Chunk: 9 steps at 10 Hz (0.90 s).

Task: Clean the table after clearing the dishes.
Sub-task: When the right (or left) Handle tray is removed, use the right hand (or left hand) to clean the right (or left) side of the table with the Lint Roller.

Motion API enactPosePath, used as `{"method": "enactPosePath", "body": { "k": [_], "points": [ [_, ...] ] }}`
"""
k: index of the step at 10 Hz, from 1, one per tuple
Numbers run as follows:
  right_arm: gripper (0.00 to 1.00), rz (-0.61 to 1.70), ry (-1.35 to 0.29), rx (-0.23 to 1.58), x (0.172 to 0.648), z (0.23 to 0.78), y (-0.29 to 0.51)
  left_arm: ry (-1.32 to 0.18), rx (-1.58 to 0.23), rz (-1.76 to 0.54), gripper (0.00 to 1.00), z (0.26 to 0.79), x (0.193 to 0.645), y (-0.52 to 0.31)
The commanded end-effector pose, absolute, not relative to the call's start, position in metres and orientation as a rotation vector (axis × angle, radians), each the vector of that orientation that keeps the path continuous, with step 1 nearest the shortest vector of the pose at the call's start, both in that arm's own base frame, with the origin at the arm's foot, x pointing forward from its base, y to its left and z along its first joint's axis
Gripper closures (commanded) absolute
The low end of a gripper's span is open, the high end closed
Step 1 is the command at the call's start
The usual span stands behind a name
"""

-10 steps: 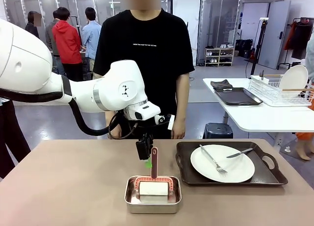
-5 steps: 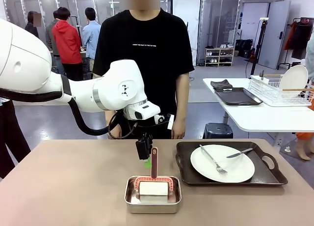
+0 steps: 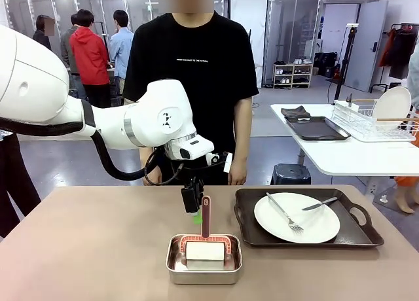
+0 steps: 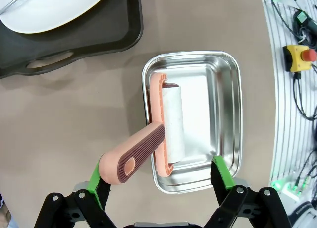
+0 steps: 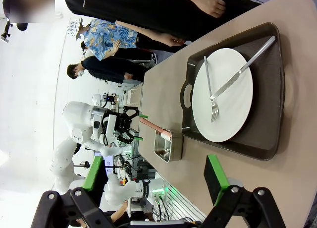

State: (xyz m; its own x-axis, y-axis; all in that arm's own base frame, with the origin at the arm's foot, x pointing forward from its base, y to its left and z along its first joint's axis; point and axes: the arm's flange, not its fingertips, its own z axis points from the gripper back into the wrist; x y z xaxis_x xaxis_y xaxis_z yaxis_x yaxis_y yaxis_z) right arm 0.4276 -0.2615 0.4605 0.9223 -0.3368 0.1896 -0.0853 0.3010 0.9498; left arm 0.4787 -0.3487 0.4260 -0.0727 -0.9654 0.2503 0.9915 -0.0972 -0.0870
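The left pincer (image 4: 159,176) hangs spread wide over the counter (image 4: 64,114), one finger on each side of the roller (image 4: 168,124) handle without clamping it. The roller lies in the pan (image 4: 230,114) just below. To this pincer's right, the plate (image 3: 296,217) with fork (image 3: 283,211) and knife (image 3: 321,203) sits on its tray (image 3: 366,237). The right pincer (image 5: 154,176) is also spread, with nothing between its fingers.

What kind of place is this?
Probably a robot lab, not a home. A white robot arm reaches over the table, and a yellow box with a red button and cables lie beside it.
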Motion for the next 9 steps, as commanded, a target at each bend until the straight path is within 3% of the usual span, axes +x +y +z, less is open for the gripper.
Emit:
{"method": "enactPosePath", "body": {
  "k": [1,4,6,9],
  "points": [
    [0.0,-0.17,-0.393,1.266,0.426,0.463,-0.26,-0.124,-0.275,-1.656,0.0,0.427,0.478,-0.348],
    [0.0,-0.17,-0.393,1.266,0.426,0.463,-0.26,-0.119,-0.277,-1.646,0.0,0.426,0.479,-0.349],
    [0.0,-0.17,-0.393,1.266,0.426,0.463,-0.26,-0.237,-0.352,-1.451,0.0,0.482,0.51,-0.272],
    [0.0,-0.17,-0.393,1.266,0.426,0.463,-0.26,-0.202,-0.656,-1.029,0.0,0.518,0.51,-0.117]
  ]
}}
